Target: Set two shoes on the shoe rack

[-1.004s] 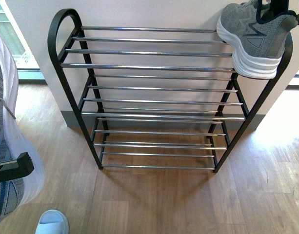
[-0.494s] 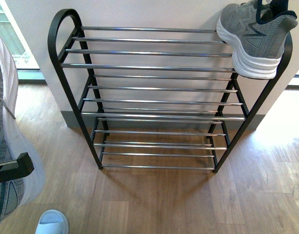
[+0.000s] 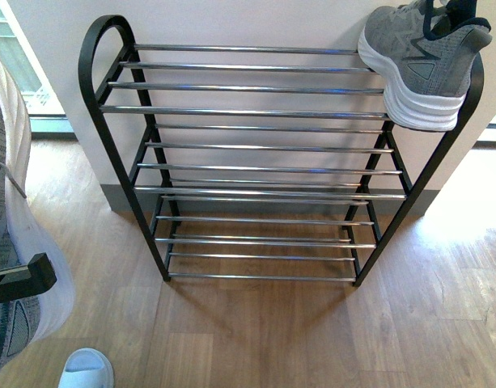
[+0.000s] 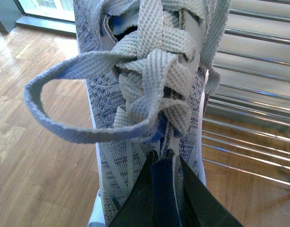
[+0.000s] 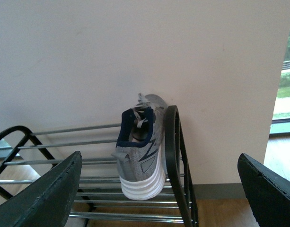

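Note:
The shoe rack (image 3: 256, 145) stands against the wall, black side frames with chrome bars. One grey knit shoe (image 3: 421, 65) with a white sole rests on the top tier at its right end, against the side frame. It also shows in the right wrist view (image 5: 142, 156). My right gripper (image 5: 159, 156) is open and empty, back from that shoe. The second shoe (image 4: 149, 94) hangs in my left gripper (image 4: 164, 194), which is shut on its navy tongue. In the front view this shoe (image 3: 9, 242) is at the far left edge, left of the rack.
A white slipper (image 3: 86, 370) lies on the wood floor (image 3: 312, 331) at the bottom left. A window (image 3: 13, 65) is left of the rack. The rack's bars (image 4: 253, 94) are beside the held shoe in the left wrist view.
My right gripper has drawn back from the shoe on the top tier and left the front view. That shoe stays on the rack. The left-held shoe has barely moved.

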Controlling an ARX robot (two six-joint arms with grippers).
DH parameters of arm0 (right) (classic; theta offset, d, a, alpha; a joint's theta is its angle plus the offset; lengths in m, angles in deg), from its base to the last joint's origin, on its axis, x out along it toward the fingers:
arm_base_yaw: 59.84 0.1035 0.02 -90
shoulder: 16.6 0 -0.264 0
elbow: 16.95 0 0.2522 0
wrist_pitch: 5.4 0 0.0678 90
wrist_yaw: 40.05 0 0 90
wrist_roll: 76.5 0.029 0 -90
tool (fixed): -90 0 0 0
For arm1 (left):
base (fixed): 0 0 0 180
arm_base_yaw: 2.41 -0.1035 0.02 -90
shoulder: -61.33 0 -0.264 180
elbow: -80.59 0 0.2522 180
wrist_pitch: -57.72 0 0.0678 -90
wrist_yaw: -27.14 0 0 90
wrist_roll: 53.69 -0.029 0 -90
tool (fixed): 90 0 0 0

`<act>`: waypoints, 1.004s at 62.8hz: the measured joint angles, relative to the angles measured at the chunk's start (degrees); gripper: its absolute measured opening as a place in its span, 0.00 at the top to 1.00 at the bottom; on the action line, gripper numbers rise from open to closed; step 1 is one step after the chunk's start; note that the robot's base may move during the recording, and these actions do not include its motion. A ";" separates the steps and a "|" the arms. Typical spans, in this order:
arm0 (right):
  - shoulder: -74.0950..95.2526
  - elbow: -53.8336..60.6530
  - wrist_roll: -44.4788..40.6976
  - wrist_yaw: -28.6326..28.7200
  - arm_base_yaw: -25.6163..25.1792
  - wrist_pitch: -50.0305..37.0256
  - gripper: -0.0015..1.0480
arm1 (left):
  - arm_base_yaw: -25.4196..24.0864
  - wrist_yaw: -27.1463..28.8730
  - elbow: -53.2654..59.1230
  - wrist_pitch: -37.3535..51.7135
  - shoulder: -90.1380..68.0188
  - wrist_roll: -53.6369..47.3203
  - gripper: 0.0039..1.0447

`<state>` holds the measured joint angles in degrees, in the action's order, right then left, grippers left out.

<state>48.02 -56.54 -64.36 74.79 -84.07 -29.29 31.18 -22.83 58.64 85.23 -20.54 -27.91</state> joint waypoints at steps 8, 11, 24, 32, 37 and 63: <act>-0.87 0.83 -3.30 -1.86 0.81 -0.70 0.17 | 0.00 -0.11 0.00 0.00 0.00 0.00 0.98; -3.10 3.17 -6.88 -3.98 2.32 -1.07 0.27 | 0.00 -0.07 0.00 0.00 0.00 0.00 0.98; -12.76 13.00 -10.97 -10.80 9.57 -0.87 0.68 | 0.00 -0.11 0.00 0.00 0.00 0.00 0.98; -17.00 15.98 -11.56 -13.44 12.33 0.33 0.89 | 0.00 0.00 0.00 0.00 0.00 0.00 0.98; -19.30 17.42 -11.82 -14.80 13.68 1.27 0.98 | 0.00 -0.02 0.00 0.00 0.00 0.00 0.98; -33.27 22.86 -11.85 -24.20 23.41 9.68 0.98 | 0.00 0.00 0.00 0.00 0.00 0.00 0.98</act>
<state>14.75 -33.68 -76.20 50.60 -60.66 -19.61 31.18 -22.83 58.64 85.23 -20.54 -27.91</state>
